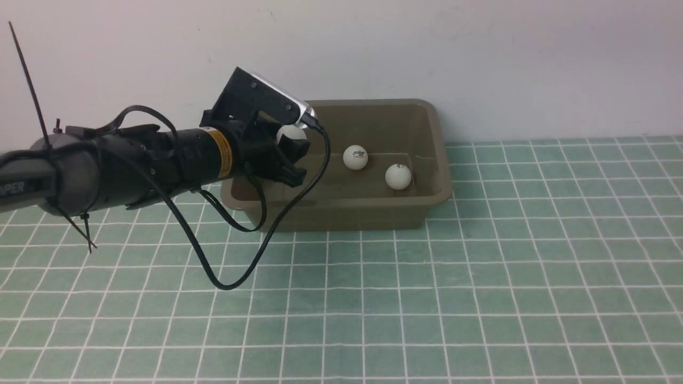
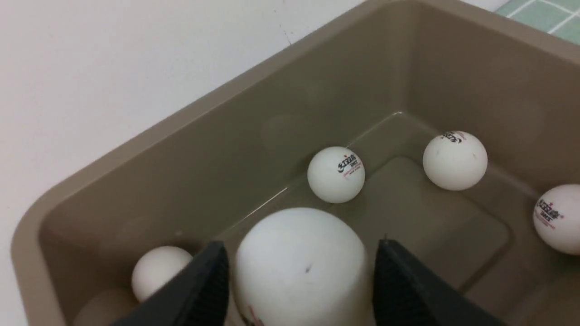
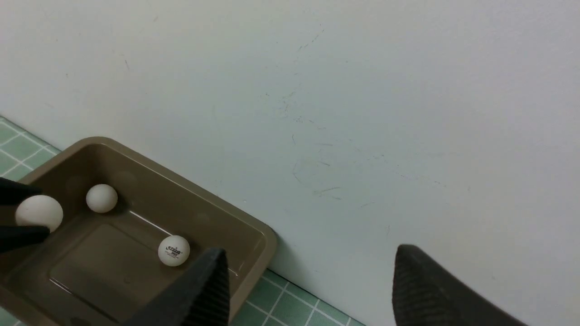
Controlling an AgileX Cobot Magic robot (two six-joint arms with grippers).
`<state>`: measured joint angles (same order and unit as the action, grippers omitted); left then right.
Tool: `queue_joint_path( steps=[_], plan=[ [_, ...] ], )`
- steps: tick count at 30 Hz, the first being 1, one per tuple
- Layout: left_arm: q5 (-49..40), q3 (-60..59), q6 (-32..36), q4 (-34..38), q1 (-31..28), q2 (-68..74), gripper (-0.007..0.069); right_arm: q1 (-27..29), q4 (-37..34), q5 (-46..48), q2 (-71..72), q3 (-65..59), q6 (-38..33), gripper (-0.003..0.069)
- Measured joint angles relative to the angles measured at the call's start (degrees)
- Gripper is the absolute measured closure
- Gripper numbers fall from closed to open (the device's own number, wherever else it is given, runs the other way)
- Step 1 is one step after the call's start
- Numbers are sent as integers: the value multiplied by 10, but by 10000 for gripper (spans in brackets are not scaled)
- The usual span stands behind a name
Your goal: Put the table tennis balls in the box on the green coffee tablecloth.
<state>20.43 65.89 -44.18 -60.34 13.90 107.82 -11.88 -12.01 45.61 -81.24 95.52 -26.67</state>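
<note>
Four balls already lie in the box [image 1: 421, 160]; the fifth sits between the left hand's fingers — so the task looks nearly done, judging by the bare cloth in the front view.

Cloth [image 1: 480, 277]: teal with a white grid, covering the counter, no loose balls on the part in view.

Box: olive tub at the far edge of the cloth, against the wall.

Left hand [image 2: 300, 276]: reaching over the box's left end, above the floor of the tub. Fingers stand on either side of the held ball [image 2: 300, 267], with thin gaps showing at its sides in the left wrist view — grip appears to be loosening; cannot tell if it is still clamped or already let go.

Right hand [image 3: 308, 290]: fingers spread wide, nothing between them, off to the box's right and facing the wall.

Balls in the box, left wrist view: one near the back wall [image 2: 335, 174], one further right [image 2: 455, 160], one at the frame edge [image 2: 558, 218], one in the near corner [image 2: 159, 270].

Left to do: drop the fifth, pull the arm clear.
</note>
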Motion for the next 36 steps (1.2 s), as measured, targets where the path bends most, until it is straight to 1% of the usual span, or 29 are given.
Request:
queue_joint_path(
  steps=[1,3,6,10,14,16,17,18,20,23,24,25,28,32,36],
  plan=[
    [-6,2,-11,-3,0,0,222,0,1,-5,0,0,0,214],
    [-28,3,-52,-5,0,-5,153,0,4,-19,0,0,0,214],
    [-53,3,-85,-8,0,-18,117,0,11,-33,2,0,0,214],
    [-67,3,-109,-37,0,-48,104,0,26,-37,13,0,0,214],
    [-67,3,-172,-95,0,-102,104,0,46,-34,62,0,0,211],
    [-67,3,-192,-113,0,-114,104,0,49,-31,75,0,0,211],
    [-67,3,-216,-137,0,-129,104,0,55,-18,107,0,1,211],
    [-67,3,-219,-137,0,-130,104,0,56,-18,111,0,1,211],
    [-67,3,-256,-170,0,-146,104,0,59,8,158,0,9,211],
    [-67,3,-280,-196,0,-160,104,0,59,24,205,-13,19,211],
    [-67,3,-287,-205,0,-165,104,0,59,26,230,-33,21,211],
    [-67,3,-296,-211,0,-169,104,0,60,25,270,-81,24,211],
    [-66,3,-305,-215,0,-172,104,0,61,6,326,-177,26,211],
    [-60,3,-307,-217,0,-172,104,0,46,-79,413,-339,26,211],
    [-45,3,-308,-218,0,-172,104,0,11,-176,512,-489,29,211]
  ],
)
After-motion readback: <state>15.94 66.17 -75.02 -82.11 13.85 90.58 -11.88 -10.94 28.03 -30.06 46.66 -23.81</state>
